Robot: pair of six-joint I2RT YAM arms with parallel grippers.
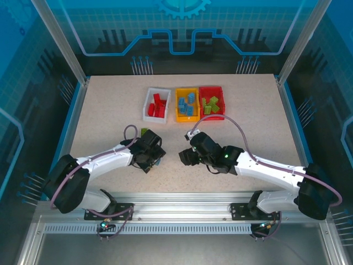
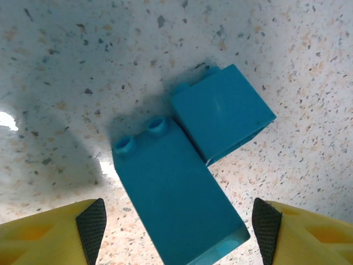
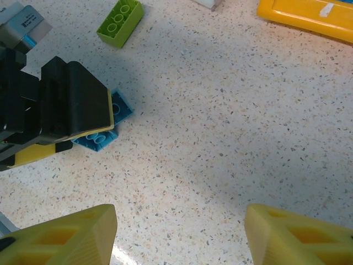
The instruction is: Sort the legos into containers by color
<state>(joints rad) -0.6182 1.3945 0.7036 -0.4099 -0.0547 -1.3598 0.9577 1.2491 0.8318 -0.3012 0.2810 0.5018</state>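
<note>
Speckled beige tabletop [image 1: 110, 110] carries everything. Two arms reach in from the near edge and their heads face each other near the middle, well apart. Left gripper [image 2: 179, 232] points down w/ fingers [image 2: 91, 229] spread open; a long blue brick [image 2: 176, 193] lies between the pads, gap on both sides, not clamped. Right gripper [image 3: 179, 237] is also open, fingers wide apart over bare surface, holding nothing. Three bins sit side by side in a row by the far edge, about mid-width. The white bin [image 1: 148, 113] is on the left w/ red bricks [image 1: 158, 105] in it. The orange-yellow bin [image 1: 187, 118] is in the centre w/ blue bricks [image 1: 188, 104]. The red bin [image 1: 212, 116] is on the right w/ green bricks [image 1: 210, 105]. Three loose legos remain on the tabletop, all left of centre. A lime green brick [image 3: 120, 21] lies upside down just beyond the left gripper, toward the white bin but apart from it. A squarer blue brick [image 2: 220, 113] touches the far end of the long blue one; both lie on their sides, studs pointing the same way.
</note>
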